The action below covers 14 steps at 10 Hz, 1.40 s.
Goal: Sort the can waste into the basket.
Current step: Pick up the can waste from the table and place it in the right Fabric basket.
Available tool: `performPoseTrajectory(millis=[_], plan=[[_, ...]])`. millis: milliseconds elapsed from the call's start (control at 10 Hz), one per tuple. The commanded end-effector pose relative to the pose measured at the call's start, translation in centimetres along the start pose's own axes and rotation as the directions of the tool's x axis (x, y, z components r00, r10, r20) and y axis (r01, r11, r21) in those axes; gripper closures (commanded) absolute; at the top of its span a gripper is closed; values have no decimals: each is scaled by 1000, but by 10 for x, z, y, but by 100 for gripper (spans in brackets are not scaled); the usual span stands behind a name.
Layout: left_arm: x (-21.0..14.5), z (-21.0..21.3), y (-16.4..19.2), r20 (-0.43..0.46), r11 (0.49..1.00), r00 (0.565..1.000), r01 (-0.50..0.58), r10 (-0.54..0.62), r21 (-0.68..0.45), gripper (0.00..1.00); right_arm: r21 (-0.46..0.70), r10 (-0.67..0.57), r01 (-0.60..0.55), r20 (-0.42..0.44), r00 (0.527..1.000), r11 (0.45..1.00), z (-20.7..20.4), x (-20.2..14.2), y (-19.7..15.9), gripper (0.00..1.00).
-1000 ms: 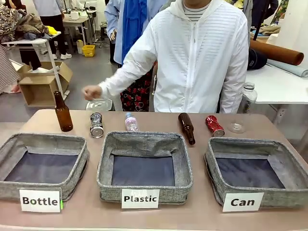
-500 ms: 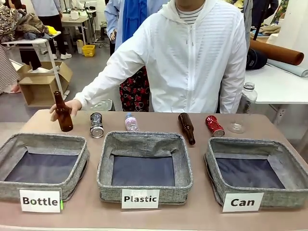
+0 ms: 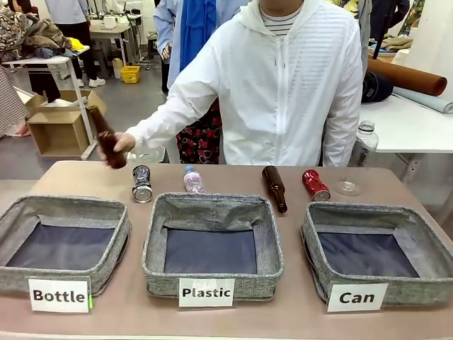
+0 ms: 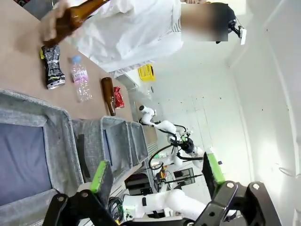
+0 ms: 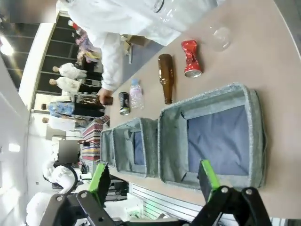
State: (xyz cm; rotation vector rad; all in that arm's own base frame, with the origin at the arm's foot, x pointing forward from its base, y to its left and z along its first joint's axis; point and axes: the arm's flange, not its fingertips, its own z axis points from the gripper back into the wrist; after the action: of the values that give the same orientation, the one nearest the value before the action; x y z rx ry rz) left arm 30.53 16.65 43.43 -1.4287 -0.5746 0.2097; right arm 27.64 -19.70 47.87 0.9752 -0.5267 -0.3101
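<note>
The right pincer [image 5: 154, 181], spread wide and empty, is faced by the Can basket [image 5: 171, 146], just beyond whose far wall the red can [image 5: 190, 59] is laid on its side, lengthwise roughly away from the robot, nearer this arm than the left.

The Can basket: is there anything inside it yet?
Empty. The Can basket has a bare blue floor; the red can and the silver can lie out on the table.

left basket [image 3: 64, 211] labelled "Bottle", middle basket [image 3: 212, 211] "Plastic", right basket [image 3: 368, 216] "Can"
</note>
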Motion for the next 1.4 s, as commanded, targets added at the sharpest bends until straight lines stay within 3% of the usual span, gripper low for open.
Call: performPoseTrajectory(millis=[0, 200, 300, 500, 700, 800, 1000, 1100, 1200, 1300], plan=[[-1, -2, 1, -12, 1000, 999, 29, -29, 1, 0, -248, 121, -122, -21, 992, 961, -36, 3, 53, 0], [-1, 0, 0, -3, 1000, 1000, 2, -2, 3, 0, -466, 294, -344, -180, 939, 815, -113, 21, 118, 0], [-4, 15, -18, 7, 999, 999, 51, -51, 7, 0, -550, 333, -405, -232, 914, 730, -150, 25, 136, 0], [-17, 45, -41, -100, 995, 990, 98, -96, 18, 0, -586, 379, -528, -368, 849, 614, -219, 29, 162, 0], [-28, 119, -73, -144, 971, 967, 191, -212, -144, 0, -670, 388, -555, -401, 830, 493, -284, 42, 174, 0], [-47, 146, -85, -131, 957, 957, 238, -260, -164, 0, -662, 409, -575, -411, 815, 480, -315, 54, 176, 0], [-70, 169, -82, -99, 955, 957, 258, -274, -148, 0, -609, 403, -602, -448, 798, 516, -362, 77, 157, 0], [-78, 176, -73, -101, 953, 956, 256, -274, -159, 0, -595, 383, -581, -437, 814, 555, -376, 78, 147, 0], [-81, 170, -68, -102, 955, 958, 248, -266, -162, 0, -671, 328, -504, -382, 864, 544, -379, 75, 140, 0], [-79, 159, -68, -115, 959, 960, 237, -256, -152, 0, -603, 395, -613, -469, 790, 511, -365, 71, 145, 0]])
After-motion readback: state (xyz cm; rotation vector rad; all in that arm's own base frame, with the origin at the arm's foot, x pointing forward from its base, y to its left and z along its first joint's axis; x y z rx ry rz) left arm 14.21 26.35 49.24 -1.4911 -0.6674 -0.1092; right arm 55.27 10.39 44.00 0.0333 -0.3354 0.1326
